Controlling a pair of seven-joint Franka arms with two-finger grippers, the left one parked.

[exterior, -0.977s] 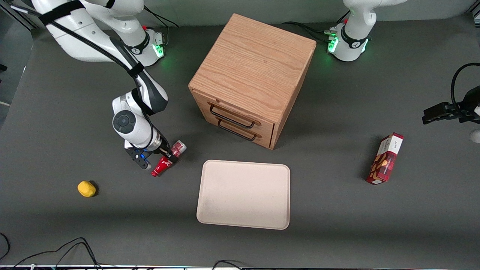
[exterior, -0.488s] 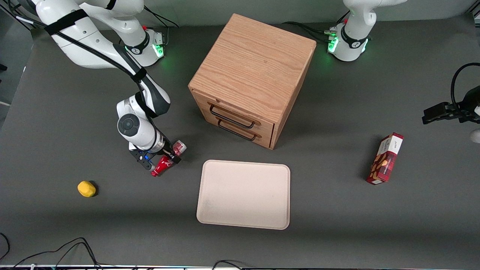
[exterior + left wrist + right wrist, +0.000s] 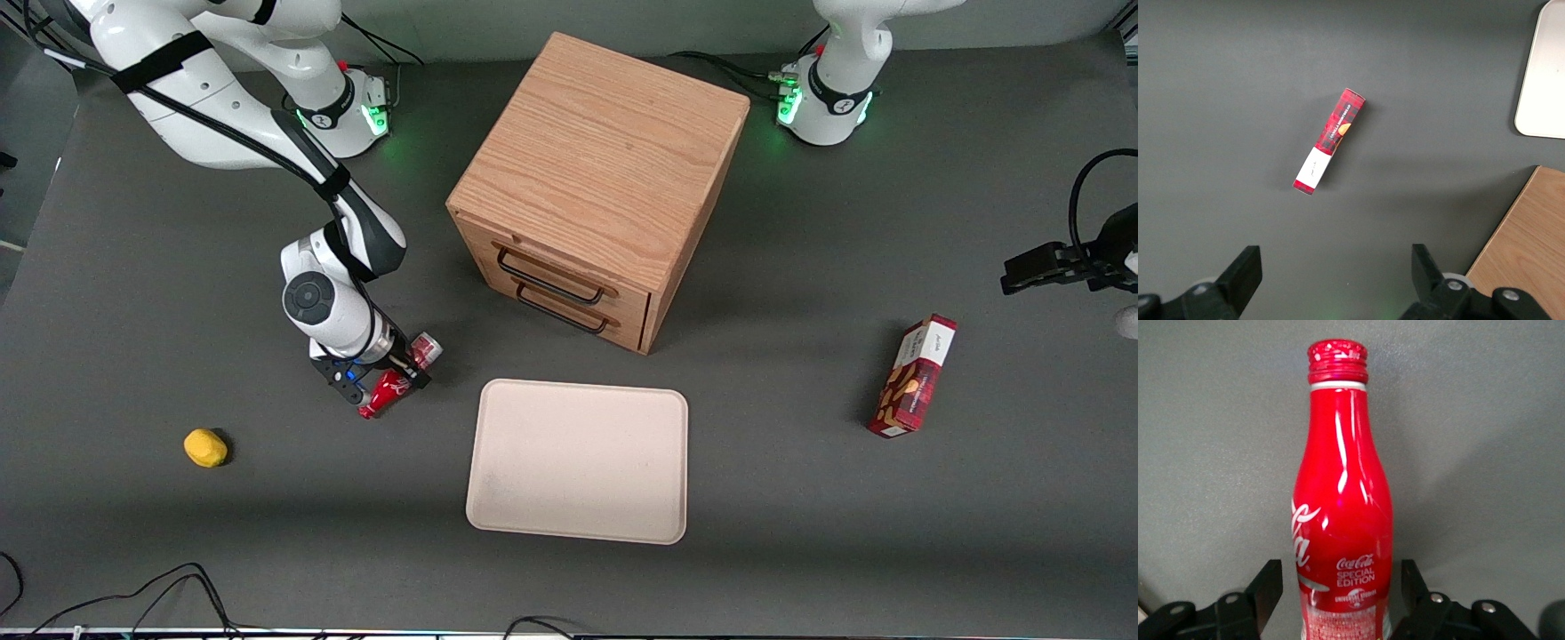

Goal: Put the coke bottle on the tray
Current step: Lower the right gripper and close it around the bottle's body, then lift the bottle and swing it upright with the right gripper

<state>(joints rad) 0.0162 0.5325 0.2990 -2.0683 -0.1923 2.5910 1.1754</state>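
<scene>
The coke bottle [image 3: 391,388] lies tilted on the dark table [image 3: 178,533], its lower body between the closing fingers of the gripper [image 3: 380,384] — in the right wrist view the bottle [image 3: 1343,520] is in the gap between the two black fingers [image 3: 1268,587], cap pointing away from the wrist. The tray [image 3: 578,460] sits just beside the gripper, toward the parked arm's end. A yellow lemon [image 3: 205,447] lies nearer the front camera than the gripper; the wooden drawer cabinet [image 3: 596,178] stands farther from it.
</scene>
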